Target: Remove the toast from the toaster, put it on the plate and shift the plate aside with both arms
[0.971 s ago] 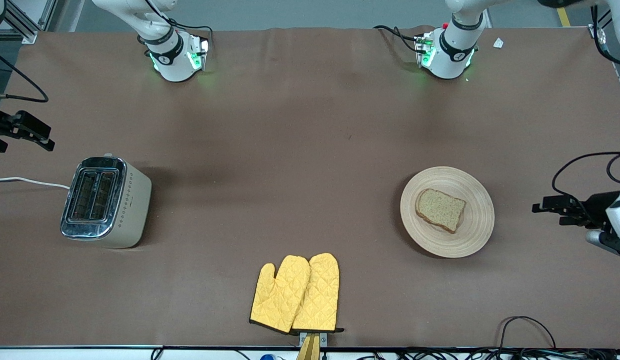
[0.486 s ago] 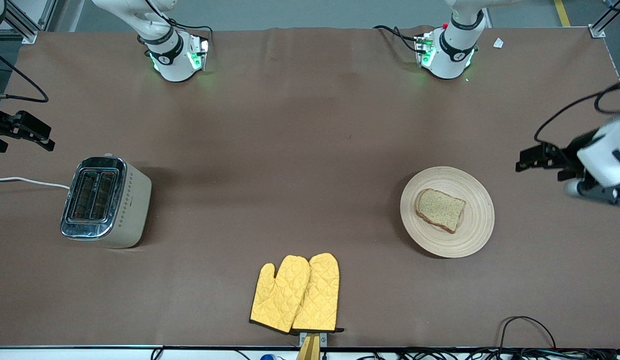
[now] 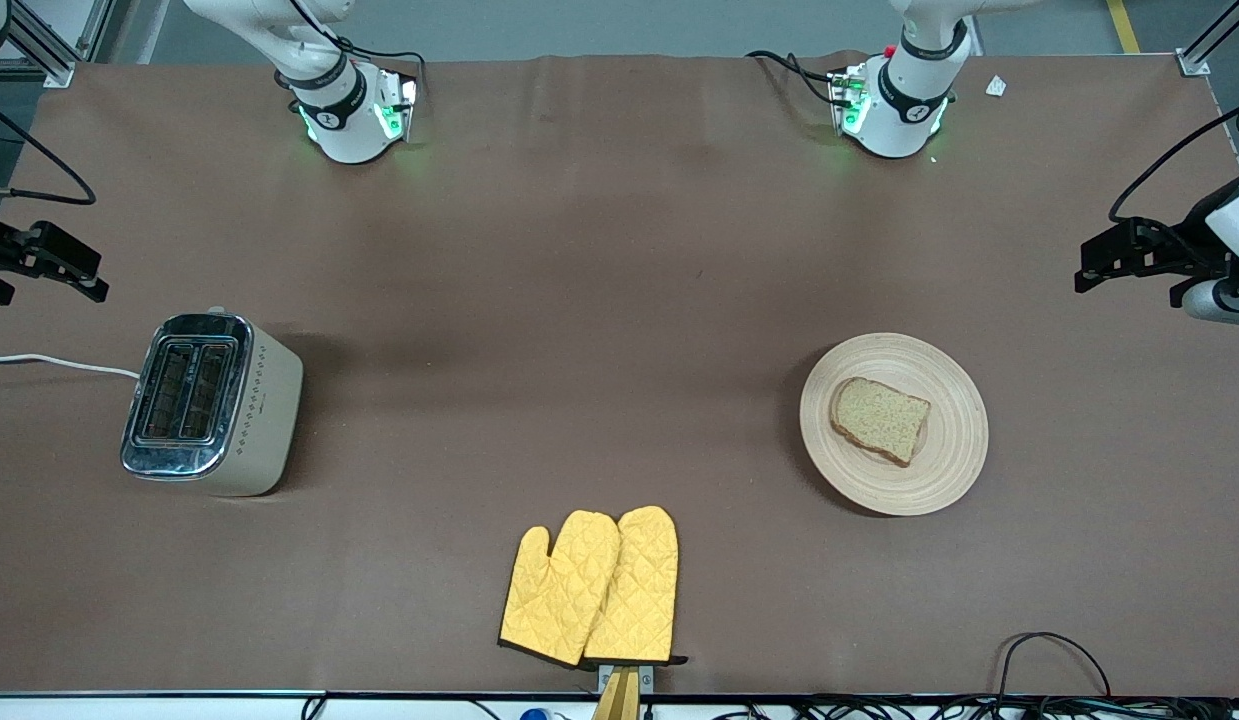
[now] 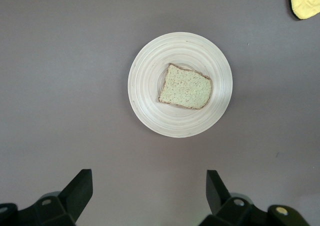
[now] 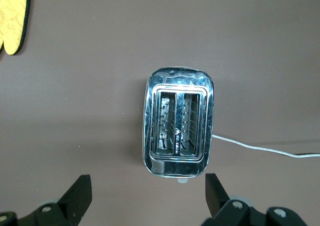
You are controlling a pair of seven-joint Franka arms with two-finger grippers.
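Note:
The toast [image 3: 879, 420] lies flat on the round wooden plate [image 3: 954, 445], toward the left arm's end of the table. In the left wrist view the toast [image 4: 185, 87] sits at the middle of the plate [image 4: 145, 86]. My left gripper [image 3: 1091, 266] is open and empty, up over bare table beside the plate, apart from it. Its fingers [image 4: 80, 188] stand wide apart around nothing. My right gripper [image 3: 89, 280] is open and empty, up over the table beside the toaster [image 3: 211, 400]. The right wrist view shows its gripper [image 5: 147, 192] clear of the toaster [image 5: 179, 121].
Two yellow quilted oven mitts [image 3: 594, 590] lie by the table's edge nearest the front camera. The toaster's two slots are empty, and its white cord [image 3: 49, 362] runs off the right arm's end of the table. Cables [image 3: 1059, 650] hang near the front corner.
My left gripper has swung away from the plate toward the robots' side of the table, still open. The plate, the toast and the right arm have not moved.

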